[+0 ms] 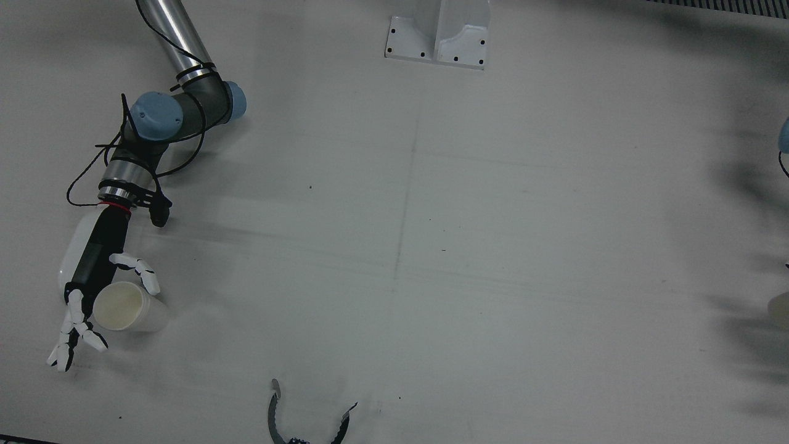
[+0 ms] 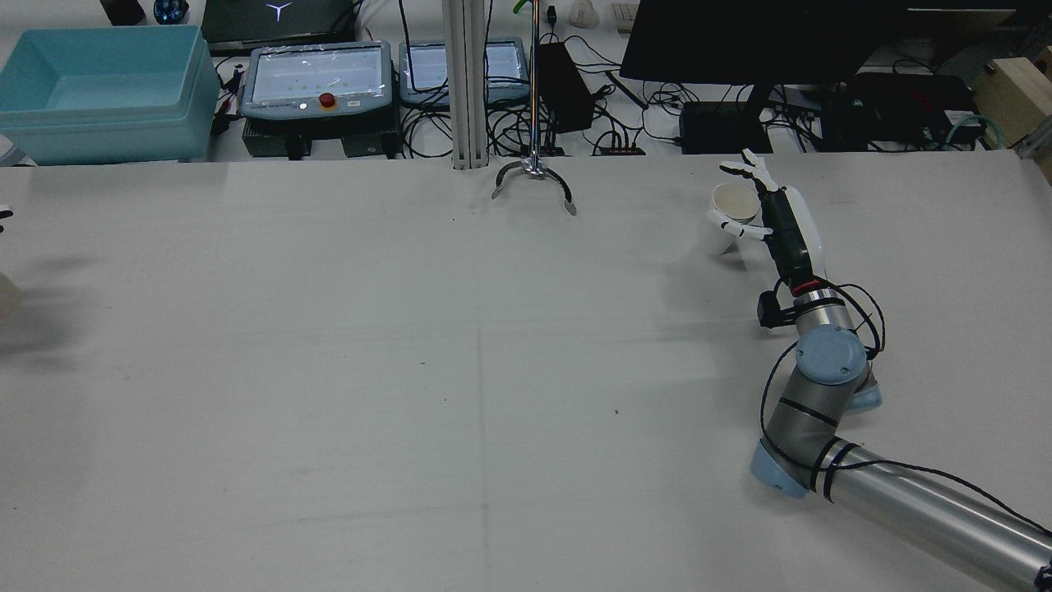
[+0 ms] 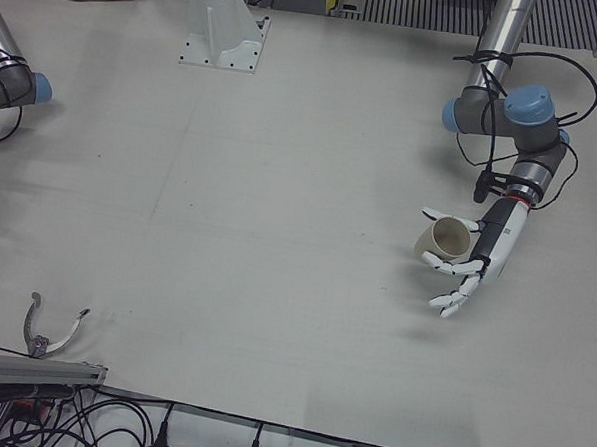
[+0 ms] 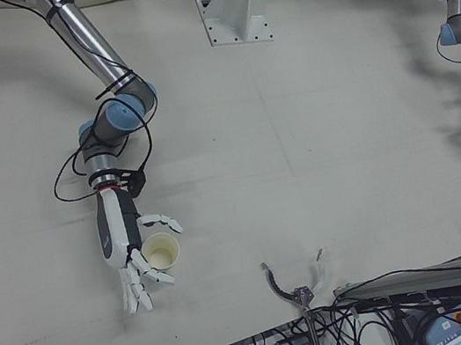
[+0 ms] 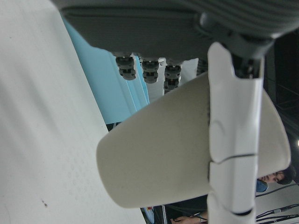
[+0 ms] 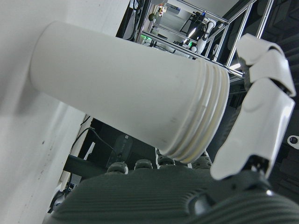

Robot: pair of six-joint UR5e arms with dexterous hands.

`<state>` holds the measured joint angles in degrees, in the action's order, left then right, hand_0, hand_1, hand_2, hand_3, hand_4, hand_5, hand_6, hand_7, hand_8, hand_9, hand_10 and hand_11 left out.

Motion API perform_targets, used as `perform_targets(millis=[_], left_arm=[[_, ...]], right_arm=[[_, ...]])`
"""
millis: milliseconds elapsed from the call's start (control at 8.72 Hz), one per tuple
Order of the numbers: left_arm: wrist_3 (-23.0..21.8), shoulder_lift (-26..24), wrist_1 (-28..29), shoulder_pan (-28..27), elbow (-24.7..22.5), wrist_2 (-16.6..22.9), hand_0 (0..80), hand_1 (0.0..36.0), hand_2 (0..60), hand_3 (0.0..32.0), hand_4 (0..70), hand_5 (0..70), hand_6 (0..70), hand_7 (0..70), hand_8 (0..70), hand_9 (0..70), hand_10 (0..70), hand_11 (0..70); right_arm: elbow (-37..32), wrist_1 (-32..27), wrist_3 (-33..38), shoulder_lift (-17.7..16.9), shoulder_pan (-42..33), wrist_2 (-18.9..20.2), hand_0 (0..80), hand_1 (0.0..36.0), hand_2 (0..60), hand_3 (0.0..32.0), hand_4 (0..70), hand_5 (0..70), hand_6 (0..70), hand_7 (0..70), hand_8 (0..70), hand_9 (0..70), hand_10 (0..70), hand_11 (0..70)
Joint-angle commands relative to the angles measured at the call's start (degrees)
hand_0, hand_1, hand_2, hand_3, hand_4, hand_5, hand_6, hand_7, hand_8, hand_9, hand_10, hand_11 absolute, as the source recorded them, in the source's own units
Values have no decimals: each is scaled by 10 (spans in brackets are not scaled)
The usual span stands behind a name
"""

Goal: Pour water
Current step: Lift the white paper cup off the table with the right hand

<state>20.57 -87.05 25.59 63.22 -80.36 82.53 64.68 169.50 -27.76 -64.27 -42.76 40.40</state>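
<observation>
The right hand (image 1: 92,271) was open around a white paper cup (image 1: 126,306), fingers apart; the left hand (image 3: 477,261) clasped another pale cup (image 3: 444,238).

My right arm (image 1: 169,37) is a polished silver tube with dark grey elbow housings and pale blue round joint caps. A thin black cable loops loosely along it, cinched by black ties, and a red ring marks the wrist just above my right hand (image 1: 92,283). That hand has a black ribbed palm, a smooth white back shell and white segmented fingers (image 1: 138,266) with black joints. My left hand (image 3: 477,258) looks the same, below another blue-capped grey joint.
</observation>
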Motion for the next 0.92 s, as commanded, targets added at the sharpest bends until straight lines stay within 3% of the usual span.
perform_targets(millis=[0, 803], left_arm=[[-6, 5, 0, 1, 1, 0, 648, 200, 0, 0, 599, 375, 107, 222, 68, 118, 57, 98], [-9, 3, 0, -1, -1, -1, 668, 205, 0, 0, 600, 378, 110, 223, 67, 116, 60, 102]], right_arm=[[-3, -4, 23, -2, -1, -9, 456, 162, 271, 22, 72, 232, 41, 130, 0, 12, 0, 0], [-32, -5, 28, 2, 0, -9, 437, 145, 278, 8, 104, 268, 53, 148, 0, 15, 0, 0]])
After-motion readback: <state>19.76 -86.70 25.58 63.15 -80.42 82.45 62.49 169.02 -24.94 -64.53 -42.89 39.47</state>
